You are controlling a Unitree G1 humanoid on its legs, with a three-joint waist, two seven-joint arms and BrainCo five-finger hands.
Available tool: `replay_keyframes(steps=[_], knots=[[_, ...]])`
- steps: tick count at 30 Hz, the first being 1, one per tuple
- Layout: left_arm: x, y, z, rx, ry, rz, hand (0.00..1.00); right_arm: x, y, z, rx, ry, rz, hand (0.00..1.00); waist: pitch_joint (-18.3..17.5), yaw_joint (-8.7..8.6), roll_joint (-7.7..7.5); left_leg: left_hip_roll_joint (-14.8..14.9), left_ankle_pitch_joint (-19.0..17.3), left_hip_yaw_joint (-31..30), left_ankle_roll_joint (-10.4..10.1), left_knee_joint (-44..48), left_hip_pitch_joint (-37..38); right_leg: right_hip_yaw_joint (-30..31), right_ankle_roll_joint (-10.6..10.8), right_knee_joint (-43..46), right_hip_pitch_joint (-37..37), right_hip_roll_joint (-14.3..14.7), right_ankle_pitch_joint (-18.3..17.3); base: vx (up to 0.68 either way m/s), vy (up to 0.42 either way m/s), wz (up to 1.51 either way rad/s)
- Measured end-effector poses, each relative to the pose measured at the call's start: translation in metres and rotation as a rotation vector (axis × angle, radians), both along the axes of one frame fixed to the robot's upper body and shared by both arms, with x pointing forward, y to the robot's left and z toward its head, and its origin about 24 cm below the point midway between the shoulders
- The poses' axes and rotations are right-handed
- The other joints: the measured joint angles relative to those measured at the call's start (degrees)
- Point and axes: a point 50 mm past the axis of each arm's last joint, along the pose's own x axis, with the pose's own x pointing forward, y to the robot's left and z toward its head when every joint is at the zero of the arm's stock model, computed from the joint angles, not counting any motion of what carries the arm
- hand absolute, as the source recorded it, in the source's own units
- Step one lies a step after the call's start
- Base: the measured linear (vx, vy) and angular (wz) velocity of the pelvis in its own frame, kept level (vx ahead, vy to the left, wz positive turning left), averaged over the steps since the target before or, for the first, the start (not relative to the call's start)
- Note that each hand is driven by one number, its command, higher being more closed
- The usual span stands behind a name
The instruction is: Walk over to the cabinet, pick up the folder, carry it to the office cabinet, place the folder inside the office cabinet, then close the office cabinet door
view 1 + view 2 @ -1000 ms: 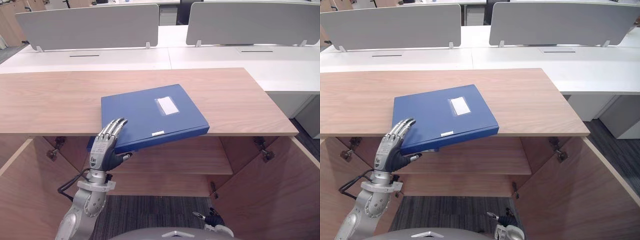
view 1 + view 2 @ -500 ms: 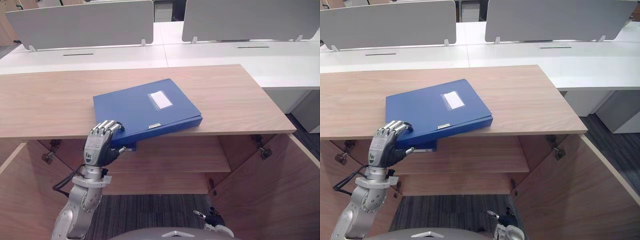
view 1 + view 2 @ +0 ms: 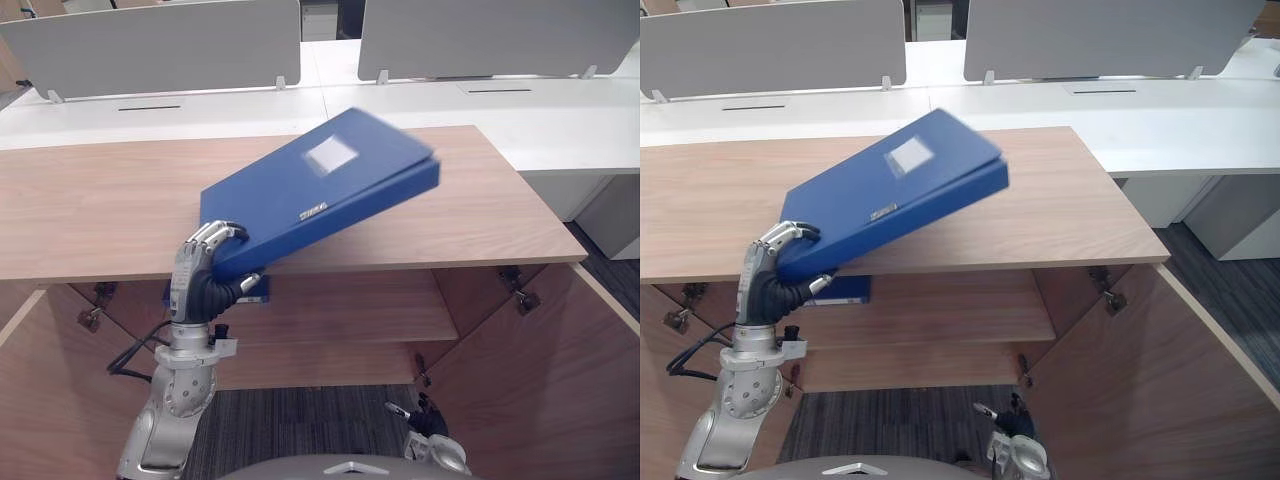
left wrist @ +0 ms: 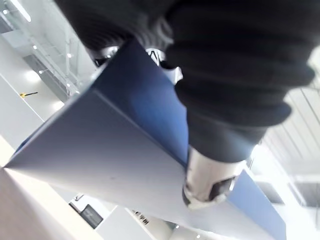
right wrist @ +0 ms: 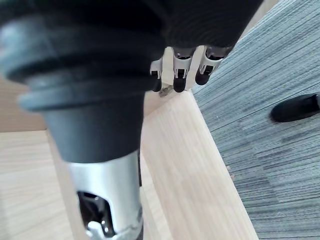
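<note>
Spanning the middle of the head views from edge to edge, the wooden cabinet (image 3: 90, 210) is the biggest thing in the frame. Its flat top is bare wood, and both its doors (image 3: 540, 380) stand swung open at the lower left and lower right. An inner shelf (image 3: 350, 315) shows under the top, and grey carpet (image 3: 290, 430) lies at the bottom centre. Behind it, across the upper part of the frame, run white desks (image 3: 560, 120) with grey divider panels (image 3: 160, 45) standing upright along them. The blue folder (image 3: 320, 185) sits left of centre, tilted steeply: its far end, with a pale label (image 3: 330, 153), is raised clear of the cabinet top toward the upper middle, while its near corner hangs at the top's front edge. The left hand (image 3: 195, 285) is clenched on that near corner, fingers curled over the upper face and thumb (image 4: 210, 182) pressed against the other side, as the left wrist view shows from close by. The right hand (image 3: 428, 440) hangs low at the bottom centre-right beside the right door, its fingers (image 5: 179, 82) relaxed and holding nothing.
</note>
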Motion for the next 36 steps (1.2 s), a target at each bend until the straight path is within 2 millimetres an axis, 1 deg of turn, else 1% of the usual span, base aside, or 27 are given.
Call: replay_keyframes(steps=[3, 4, 5, 7, 8, 10, 12, 15, 16, 18, 20, 21, 24, 25, 28, 32, 34, 35, 36], knots=[[-0.006, -0.003, 0.015, -0.133, -0.066, -0.06, 1.0, 0.014, 0.004, 0.011, 0.019, -0.087, -0.014, 0.0, 0.2, 0.14, -0.22, -0.01, -0.1, 0.19, 0.12, 0.11, 0.07, 0.18, 0.05, 0.19, -0.07, -0.01, -0.03, -0.02, -0.009, -0.03], [-0.01, -0.003, 0.022, -0.203, -0.107, -0.085, 1.0, 0.023, 0.009, 0.018, 0.027, -0.143, -0.006, 0.0, 0.3, 0.24, -0.38, -0.02, -0.15, 0.25, 0.13, 0.17, 0.1, 0.23, 0.11, 0.29, -0.09, -0.03, -0.07, 0.0, 0.0, 0.0], [-0.011, -0.003, 0.026, -0.234, -0.123, -0.093, 1.0, 0.027, 0.011, 0.022, 0.03, -0.168, -0.002, 0.0, 0.35, 0.25, -0.47, -0.02, -0.18, 0.26, 0.13, 0.21, 0.11, 0.24, 0.13, 0.32, -0.09, -0.03, -0.08, 0.0, 0.0, 0.0], [-0.017, -0.004, 0.037, -0.339, -0.175, -0.144, 1.0, 0.042, 0.017, 0.038, 0.047, -0.274, 0.004, 0.0, 0.56, 0.42, -0.79, -0.01, -0.4, 0.39, 0.17, 0.6, 0.05, 0.36, 0.14, 0.37, -0.08, -0.05, -0.1, -0.01, -0.005, -0.02], [-0.019, -0.004, 0.04, -0.363, -0.188, -0.164, 1.0, 0.047, 0.02, 0.045, 0.052, -0.314, 0.002, 0.0, 0.59, 0.53, -0.84, -0.01, -0.44, 0.47, 0.21, 0.68, 0.06, 0.41, 0.15, 0.38, -0.07, -0.05, -0.1, -0.02, -0.01, -0.03], [-0.024, -0.011, 0.045, -0.435, -0.209, -0.248, 1.0, 0.062, 0.026, 0.065, 0.052, -0.43, 0.01, 0.0, 0.66, 0.84, -0.96, -0.06, -0.47, 0.64, 0.24, 0.69, 0.17, 0.52, 0.15, 0.4, -0.06, -0.08, -0.09, -0.01, -0.005, -0.02], [-0.025, -0.014, 0.048, -0.463, -0.224, -0.301, 1.0, 0.069, 0.029, 0.075, 0.056, -0.486, 0.013, 0.0, 0.67, 0.96, -0.96, -0.09, -0.48, 0.68, 0.26, 0.69, 0.25, 0.54, 0.15, 0.45, -0.02, -0.1, -0.09, 0.0, 0.0, 0.0], [-0.029, -0.015, 0.056, -0.532, -0.242, -0.4, 1.0, 0.079, 0.035, 0.096, 0.066, -0.593, -0.001, 0.0, 0.71, 0.97, -0.98, -0.08, -0.52, 0.97, 0.33, 0.76, 0.98, 0.9, 0.15, 0.57, 0.1, -0.08, -0.09, 0.0, -0.012, -0.05], [-0.03, -0.014, 0.057, -0.545, -0.245, -0.417, 1.0, 0.08, 0.036, 0.099, 0.066, -0.612, 0.0, 0.0, 0.71, 0.95, -0.99, -0.08, -0.54, 1.04, 0.35, 0.78, 1.04, 1.01, 0.15, 0.62, 0.12, -0.08, -0.08, -0.04, -0.013, -0.07], [-0.033, -0.013, 0.063, -0.579, -0.266, -0.464, 1.0, 0.085, 0.04, 0.115, 0.074, -0.685, 0.01, 0.0, 0.79, 0.94, -1.11, -0.07, -0.97, 1.59, 0.45, 1.31, 1.09, 1.67, 0.14, 0.82, 0.1, -0.07, -0.06, -0.05, -0.009, -0.12], [-0.036, -0.013, 0.065, -0.592, -0.285, -0.483, 1.0, 0.088, 0.041, 0.127, 0.074, -0.738, 0.008, 0.0, 0.82, 1.01, -1.07, -0.02, -1.49, 2.33, 0.45, 1.87, 1.09, 2.34, 0.15, 1.01, 0.12, -0.06, -0.05, -0.06, -0.003, -0.21], [-0.038, -0.012, 0.069, -0.595, -0.304, -0.499, 1.0, 0.089, 0.04, 0.142, 0.072, -0.806, -0.005, 0.0, 0.83, 0.91, -1.04, -0.05, -1.74, 2.88, 0.39, 1.88, 1.4, 3.02, 0.21, 1.04, 0.09, -0.03, -0.01, -0.06, 0.0, -0.24], [-0.041, -0.01, 0.071, -0.605, -0.328, -0.517, 1.0, 0.085, 0.038, 0.165, 0.069, -0.917, -0.024, 0.0, 0.85, 0.86, -1.05, -0.16, -2.1, 4.14, 0.46, 1.88, 2.06, 4.29, 0.36, 1.07, 0.06, -0.01, 0.08, -0.03, 0.005, -0.22], [-0.041, -0.008, 0.072, -0.599, -0.335, -0.519, 1.0, 0.082, 0.038, 0.166, 0.072, -0.918, -0.023, 0.0, 0.93, 0.65, -1.16, -0.25, -2.21, 4.39, 0.54, 1.89, 2.07, 4.59, 0.42, 1.05, -0.06, -0.04, 0.12, -0.02, 0.006, -0.16], [-0.041, -0.003, 0.072, -0.596, -0.348, -0.491, 1.0, 0.073, 0.037, 0.172, 0.085, -0.941, -0.056, 0.0, 1.34, 0.81, -1.08, -0.36, -2.73, 5.49, 0.72, 2.65, 1.89, 5.6, 0.61, 1.08, -0.95, -0.06, 0.33, 0.01, 0.001, -0.17], [-0.041, 0.002, 0.072, -0.604, -0.36, -0.449, 1.0, 0.069, 0.038, 0.18, 0.107, -0.975, -0.085, 0.0, 2.56, 0.61, -0.66, -0.54, -3.5, 6.36, 0.89, 3.1, 2.02, 6.94, 0.67, 1.06, -1.2, -0.08, 0.45, 0.0, -0.001, -0.16], [-0.042, 0.005, 0.07, -0.615, -0.356, -0.432, 1.0, 0.064, 0.035, 0.183, 0.124, -0.988, -0.112, 0.0, 2.65, 0.84, -0.64, -0.5, -4.21, 7.2, 1.06, 3.83, 1.82, 7.88, 0.7, 1.08, -1.54, -0.06, 0.48, 0.01, 0.003, -0.22], [-0.043, 0.007, 0.068, -0.622, -0.351, -0.411, 1.0, 0.062, 0.028, 0.195, 0.118, -1.045, -0.139, 0.0, 2.74, 0.31, -0.57, -0.57, -4.63, 7.46, 1.18, 4.04, 1.87, 8.44, 0.81, 1.09, -1.65, -0.07, 0.55, 0.01, 0.005, -0.2], [-0.043, 0.009, 0.067, -0.627, -0.346, -0.402, 1.0, 0.059, 0.021, 0.2, 0.128, -1.061, -0.179, 0.0, 2.87, -0.21, -0.63, -0.62, -4.98, 7.55, 1.36, 4.35, 1.86, 8.83, 0.82, 1.16, -1.72, -0.11, 0.61, 0.01, 0.006, -0.17]])
